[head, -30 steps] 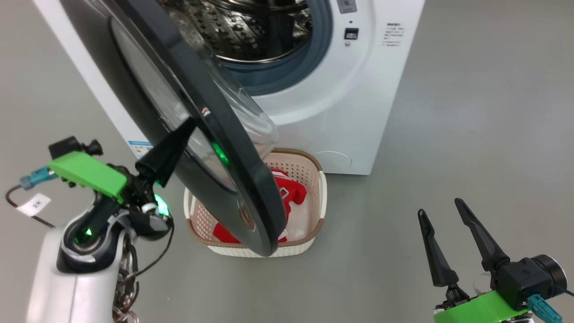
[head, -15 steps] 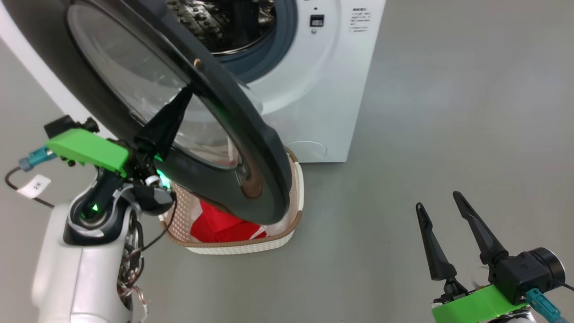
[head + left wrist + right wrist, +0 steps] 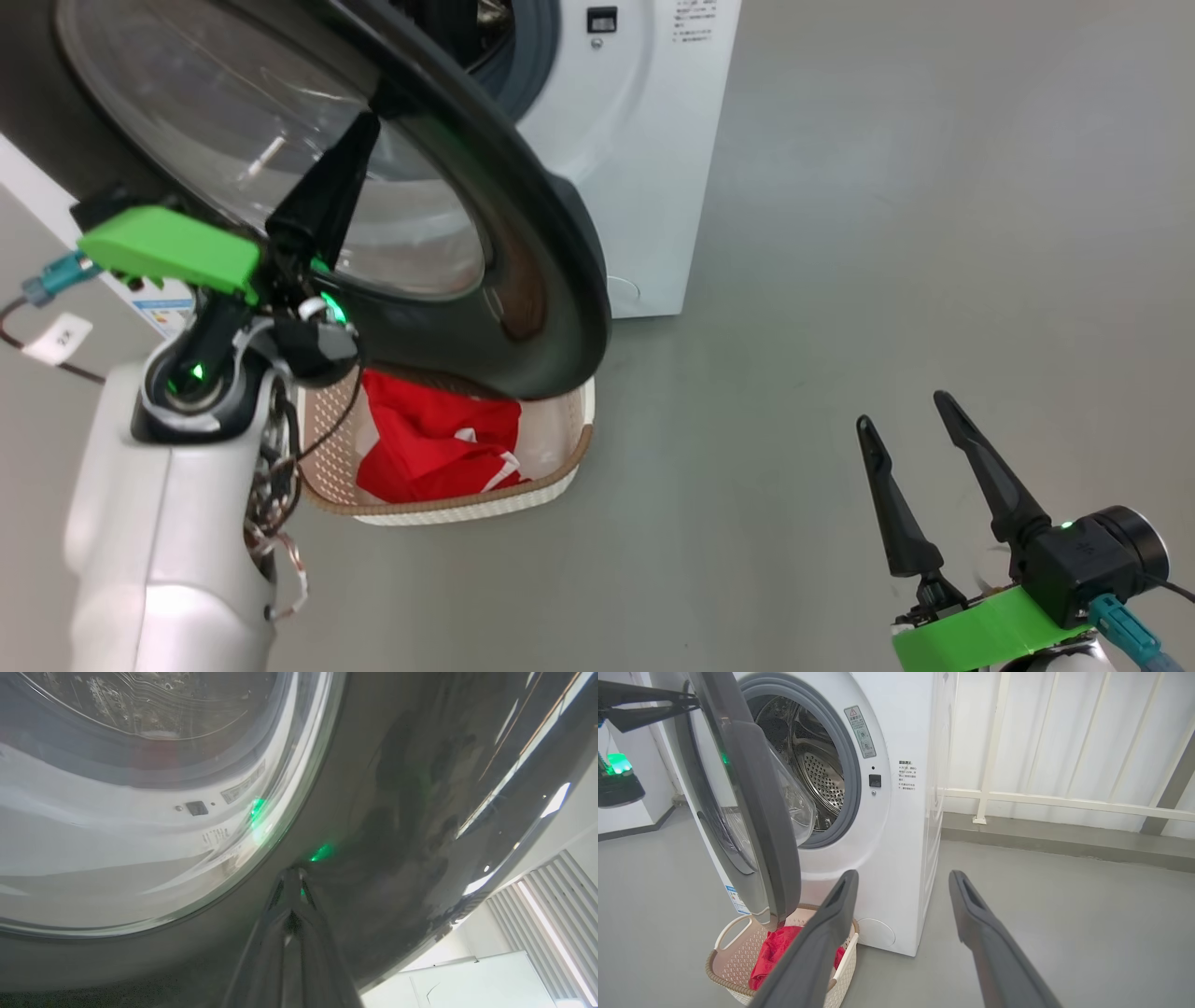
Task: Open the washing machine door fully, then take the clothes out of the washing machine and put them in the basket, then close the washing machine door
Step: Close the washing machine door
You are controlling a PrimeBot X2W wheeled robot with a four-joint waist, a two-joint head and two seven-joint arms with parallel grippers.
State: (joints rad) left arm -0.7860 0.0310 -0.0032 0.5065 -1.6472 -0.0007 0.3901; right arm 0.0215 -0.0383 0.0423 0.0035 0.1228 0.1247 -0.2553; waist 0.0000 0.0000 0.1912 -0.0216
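The left gripper [image 3: 366,131], jaws pressed together, sets its tips against the outer face of the door [image 3: 551,280] at the upper left of the head view, evidently to push it shut. The door stands upright and partly open, its bulged glass facing the washing machine [image 3: 644,140]. The clothes [image 3: 429,443] lie in the basket [image 3: 467,511] beneath it. At the lower right, the right gripper [image 3: 902,413] waits with its jaws apart and empty.
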